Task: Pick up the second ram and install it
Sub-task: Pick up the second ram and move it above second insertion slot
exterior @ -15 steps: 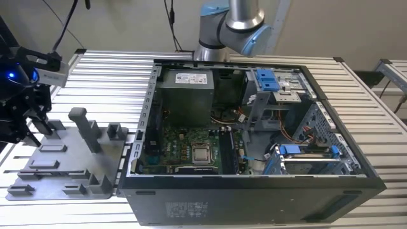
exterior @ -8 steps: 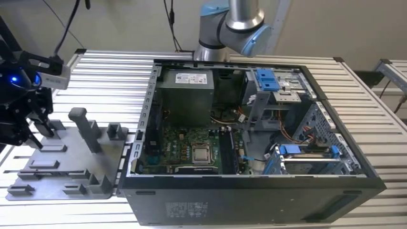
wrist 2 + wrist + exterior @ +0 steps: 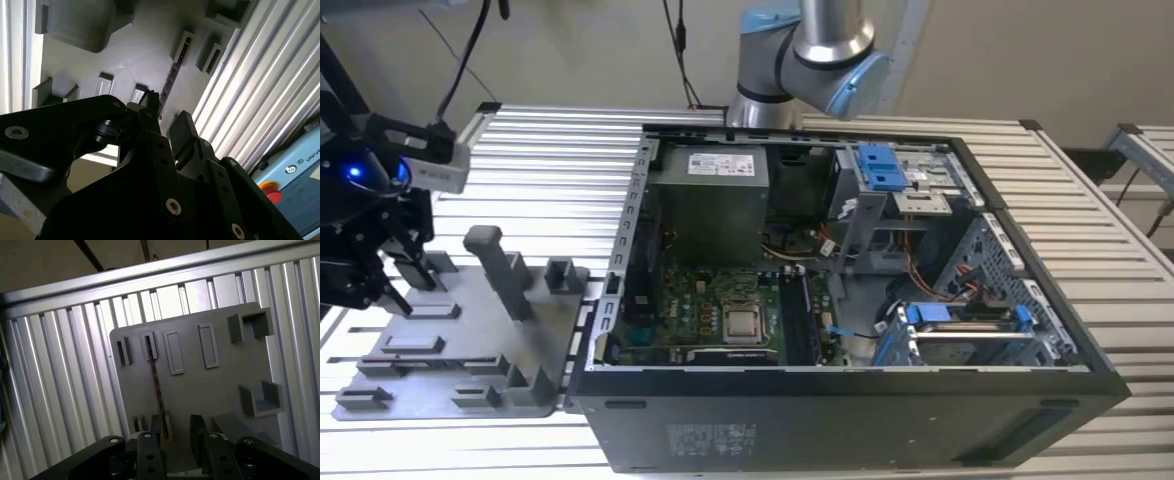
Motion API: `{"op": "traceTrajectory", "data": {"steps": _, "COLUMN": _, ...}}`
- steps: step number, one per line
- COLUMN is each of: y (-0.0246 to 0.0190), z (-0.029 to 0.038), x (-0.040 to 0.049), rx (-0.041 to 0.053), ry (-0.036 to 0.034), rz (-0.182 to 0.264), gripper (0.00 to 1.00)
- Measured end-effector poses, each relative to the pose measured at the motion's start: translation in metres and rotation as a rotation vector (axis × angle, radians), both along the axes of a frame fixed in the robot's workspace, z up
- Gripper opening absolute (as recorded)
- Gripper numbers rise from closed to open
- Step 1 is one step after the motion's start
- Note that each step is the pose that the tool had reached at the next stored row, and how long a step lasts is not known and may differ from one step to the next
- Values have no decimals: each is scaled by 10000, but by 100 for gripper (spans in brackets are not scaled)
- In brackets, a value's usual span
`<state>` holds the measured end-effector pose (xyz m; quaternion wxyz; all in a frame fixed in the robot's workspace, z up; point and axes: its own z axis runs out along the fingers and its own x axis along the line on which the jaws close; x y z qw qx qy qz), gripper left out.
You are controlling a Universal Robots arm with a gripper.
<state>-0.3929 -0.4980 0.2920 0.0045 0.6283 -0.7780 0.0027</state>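
- Fingers of the black gripper stand apart, clamped on nothing, above the near end of the second ram, a long, thin, dark memory stick.
- The stick stands on its edge in the slots of small grey holder blocks on a flat grey plastic plate. Its near end lies well below the two fingers, clear of both.
- In the second wrist view the stick is a dark strip running from a slotted block towards one fingertip, and the gripper has a plain gap between its fingers.
- Both wrist views catch the stick's thin edge, so any label on it cannot be read.
- In the exterior view the gripper hangs over the plate at the exterior view's left, with a blue light glowing on its body and a taller grey post standing nearby.
- The plate lies on a ribbed aluminium surface, just beside an open black computer case holding a green motherboard and blue drive brackets.
- A silver and blue arm rises behind the case.
- A white label sits on the grey power supply and a pale sticker on the case's front wall; their print is too small to read.
- The second wrist view also shows a pale blue device with a red button past the surface's edge.
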Motion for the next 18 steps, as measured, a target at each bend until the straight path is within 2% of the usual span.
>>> {"op": "traceTrajectory", "data": {"steps": 18, "y": 0, "z": -66, "x": 0, "rx": 1, "ry": -8, "rz": 0, "gripper": 38}}
